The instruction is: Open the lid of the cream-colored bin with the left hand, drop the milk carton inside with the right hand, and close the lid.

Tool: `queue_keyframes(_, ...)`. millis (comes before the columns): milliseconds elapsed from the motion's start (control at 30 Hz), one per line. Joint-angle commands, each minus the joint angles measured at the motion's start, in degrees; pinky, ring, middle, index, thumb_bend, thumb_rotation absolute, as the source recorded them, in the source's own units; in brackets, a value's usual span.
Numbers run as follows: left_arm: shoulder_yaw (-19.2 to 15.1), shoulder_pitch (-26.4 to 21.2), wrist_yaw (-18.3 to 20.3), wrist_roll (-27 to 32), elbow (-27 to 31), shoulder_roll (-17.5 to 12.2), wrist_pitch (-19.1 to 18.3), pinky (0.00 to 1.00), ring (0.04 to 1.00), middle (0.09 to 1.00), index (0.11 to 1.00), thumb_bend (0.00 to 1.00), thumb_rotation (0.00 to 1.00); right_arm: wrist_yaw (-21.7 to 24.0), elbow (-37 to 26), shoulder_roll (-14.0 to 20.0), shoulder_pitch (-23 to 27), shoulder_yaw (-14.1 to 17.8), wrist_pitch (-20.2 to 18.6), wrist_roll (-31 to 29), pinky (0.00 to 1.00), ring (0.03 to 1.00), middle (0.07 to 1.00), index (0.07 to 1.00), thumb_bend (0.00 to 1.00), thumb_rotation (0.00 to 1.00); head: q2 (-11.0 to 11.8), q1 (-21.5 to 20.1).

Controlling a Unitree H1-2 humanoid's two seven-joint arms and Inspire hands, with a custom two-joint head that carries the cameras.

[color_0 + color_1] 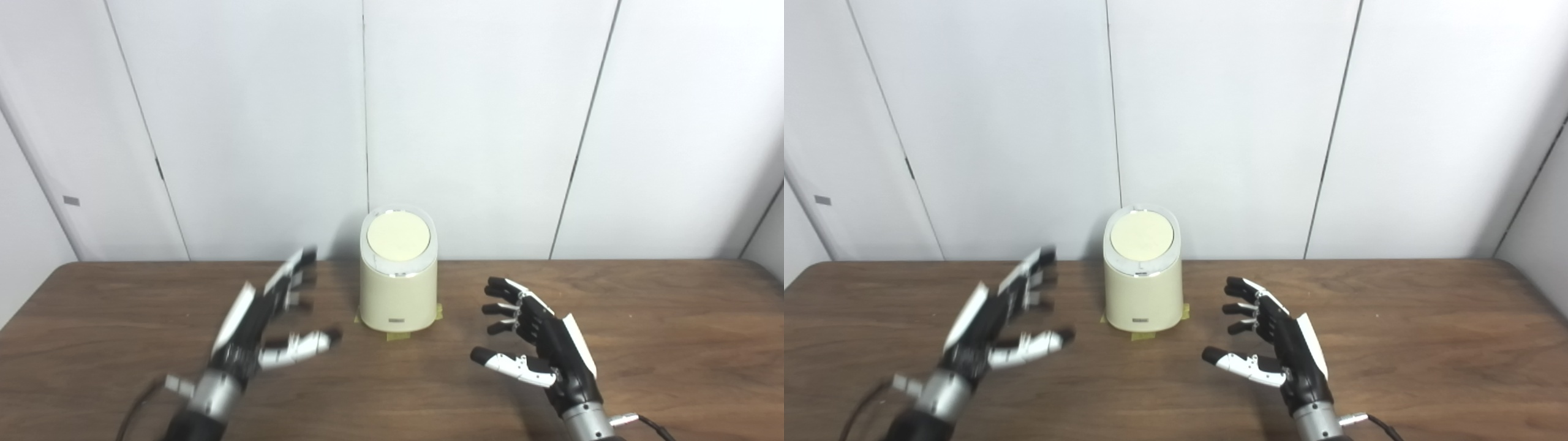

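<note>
Bin [398, 288] stood near the table's [674, 318] far edge, lid [398, 235] closed, between the spread, empty left hand [263, 324] and right hand [539, 343].

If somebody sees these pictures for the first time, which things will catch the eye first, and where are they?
The cream-colored bin stands alone at the middle of the brown table, near the white wall, with its round lid shut. On either side of it an open black-and-white hand is raised: the left hand and the right hand. No milk carton is visible.
</note>
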State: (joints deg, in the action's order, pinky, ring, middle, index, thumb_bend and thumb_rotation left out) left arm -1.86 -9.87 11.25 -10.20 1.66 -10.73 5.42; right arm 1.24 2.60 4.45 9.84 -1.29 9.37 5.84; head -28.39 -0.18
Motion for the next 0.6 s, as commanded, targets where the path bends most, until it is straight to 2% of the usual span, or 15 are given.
queue_keyframes(0,-0.8,-0.8,-1.4,3.4,1.7,0.3,2.6,0.66,0.786,0.843,0.891,0.76,0.24,0.1,-1.3,0.4,2.2,0.4,3.0,-1.0,0.56,0.708,0.798,0.792,0.71,0.28,-0.1,0.1)
queue_keyframes(133,-1.8,2.1,-1.9,6.2,0.6,0.5,4.2,0.65,0.735,0.782,0.839,0.75,0.24,1.0,-0.6,1.1,2.3,0.4,3.9,-2.5,0.56,0.719,0.812,0.803,0.73,0.28,-0.2,0.1)
queue_keyframes(267,-2.4,3.1,-2.1,8.1,-0.5,0.3,5.8,0.65,0.737,0.784,0.815,0.73,0.23,1.1,-0.6,1.5,2.1,0.2,4.4,-1.6,0.56,0.715,0.817,0.815,0.72,0.26,-0.4,0.5)
queue_keyframes(567,-2.8,3.5,-3.0,9.0,-0.4,0.1,6.1,0.65,0.741,0.789,0.816,0.74,0.22,1.4,-1.4,1.3,1.5,0.2,4.2,-2.3,0.57,0.711,0.817,0.829,0.74,0.26,-0.9,0.3)
